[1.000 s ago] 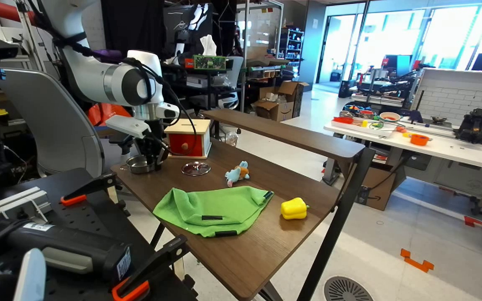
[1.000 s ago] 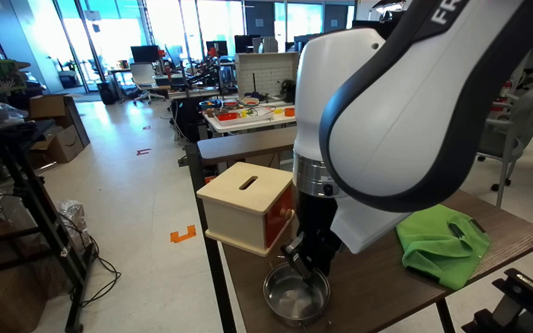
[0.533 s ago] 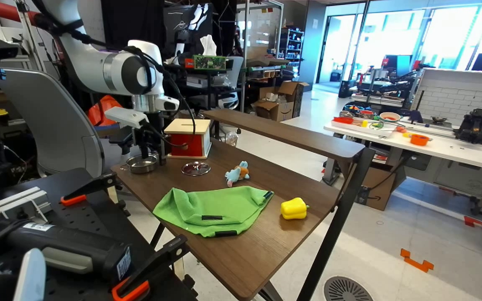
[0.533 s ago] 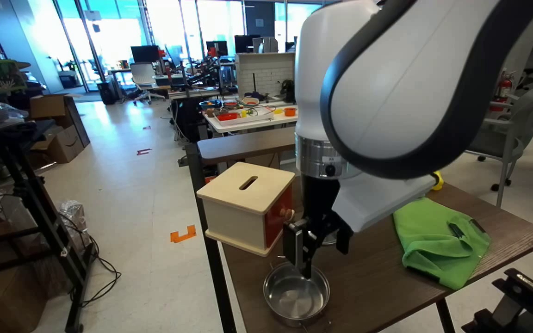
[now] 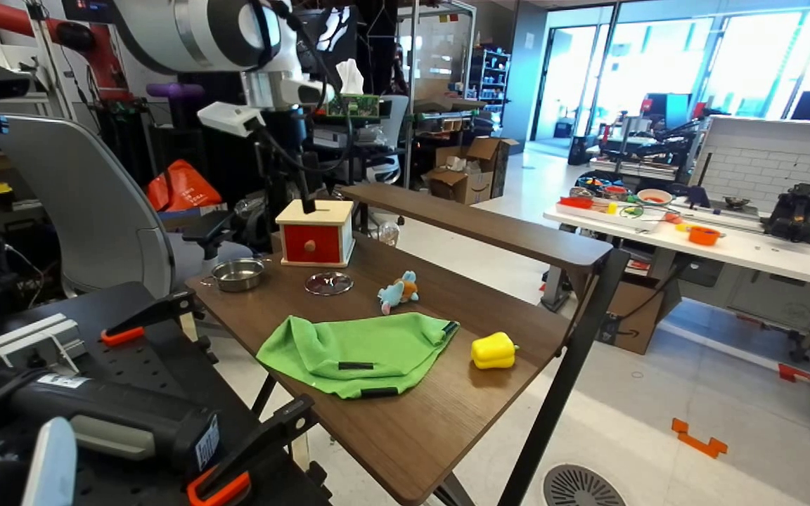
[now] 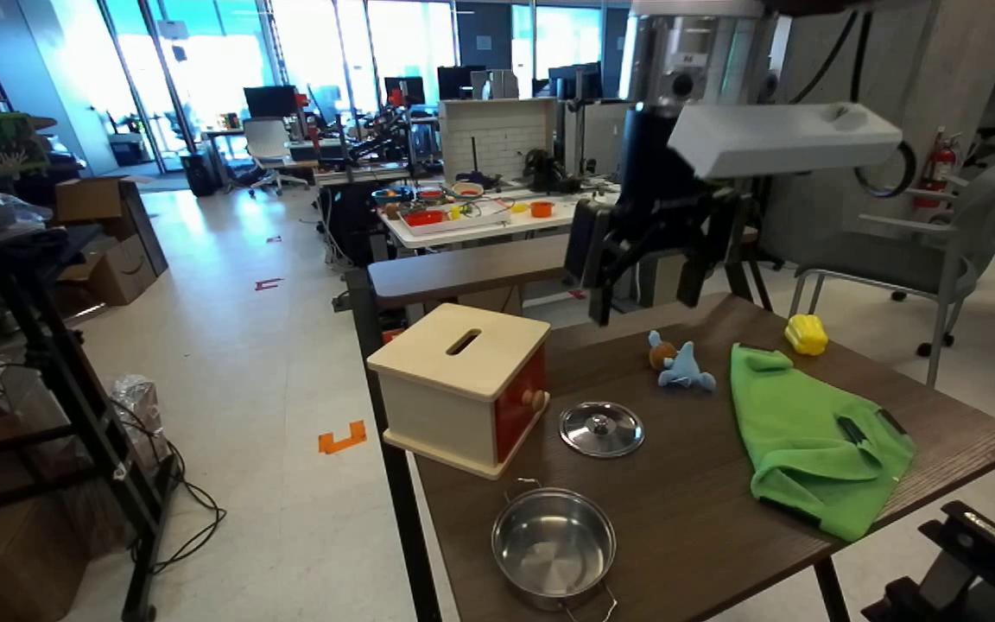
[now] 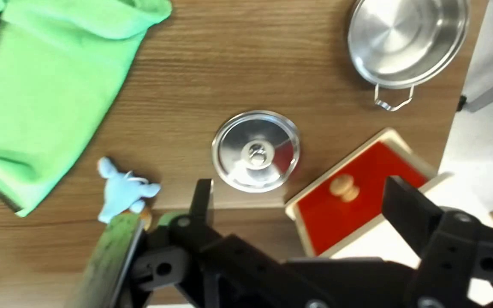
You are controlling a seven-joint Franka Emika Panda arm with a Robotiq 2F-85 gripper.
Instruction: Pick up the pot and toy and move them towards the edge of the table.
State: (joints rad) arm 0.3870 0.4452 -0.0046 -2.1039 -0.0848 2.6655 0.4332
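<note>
Lifted up and away from the steel pot (image 6: 554,549) since half a second ago, the gripper (image 6: 644,307) now hangs in an exterior view well above the table (image 6: 696,518), its fingers (image 6: 599,307) wide apart and nothing between them. The pot has not shifted; it sits upright near the table's short edge, so its share of the task looks done, and the blue-and-brown plush toy (image 6: 679,367), resting beyond the pot lid (image 6: 601,429), probably comes next.

In an exterior view one finger (image 5: 309,205) shows dark against the top of the red-fronted wooden box (image 5: 313,235); the second is hard to make out. The yellow bell pepper (image 5: 494,351) lies past the green cloth (image 5: 359,351).

The wrist view confirms the wide spread and shows floor (image 7: 486,145) just past the edge by the pot. It leaves out the pepper, crops the pot at the frame's top, and hides much of the toy's brown part, which both exterior views show.
</note>
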